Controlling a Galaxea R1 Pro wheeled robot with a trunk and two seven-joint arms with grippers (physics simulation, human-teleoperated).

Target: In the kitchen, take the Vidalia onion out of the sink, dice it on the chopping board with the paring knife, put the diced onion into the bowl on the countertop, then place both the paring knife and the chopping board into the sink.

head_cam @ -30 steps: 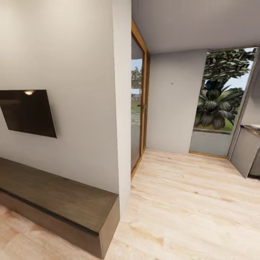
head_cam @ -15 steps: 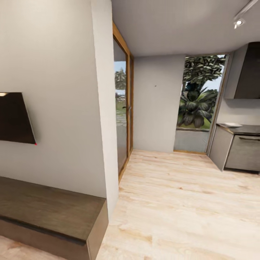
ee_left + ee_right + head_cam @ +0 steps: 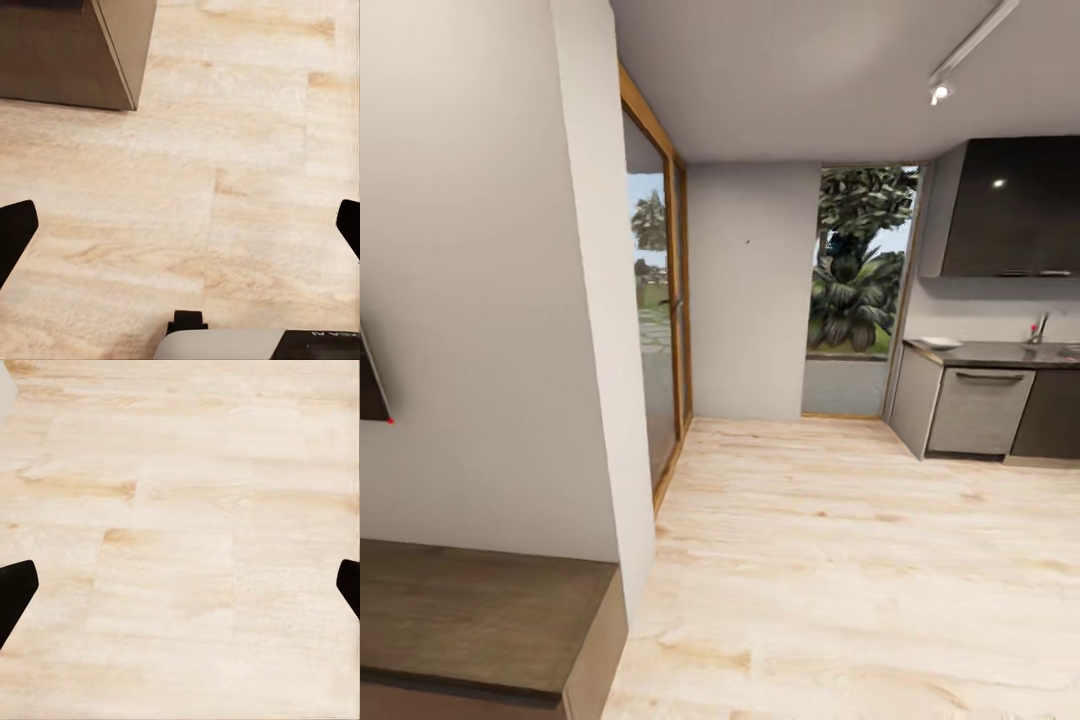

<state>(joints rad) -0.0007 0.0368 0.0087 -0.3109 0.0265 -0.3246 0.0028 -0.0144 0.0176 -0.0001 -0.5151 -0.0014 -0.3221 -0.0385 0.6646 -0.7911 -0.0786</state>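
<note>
I'm seeing the kitchen tabletop (image 3: pixel 1000 353) far off: bowl (image 3: pixel 941 342) at its window end, sink faucet (image 3: pixel 1040 326) further along. Left claw (image 3: pixel 180 232) and right claw (image 3: pixel 180 585) both spread wide over wood floor (image 3: pixel 840 560).

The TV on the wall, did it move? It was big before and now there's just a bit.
No. The TV stays fixed to its wall; the whole head view slid left together, so the camera turned right, toward the kitchen counter.

kitchen (image 3: pixel 1000 300) far right | grey countertop (image 3: pixel 1000 352) | white bowl (image 3: pixel 941 342) at its near end | faucet (image 3: pixel 1040 326) beyond
</note>
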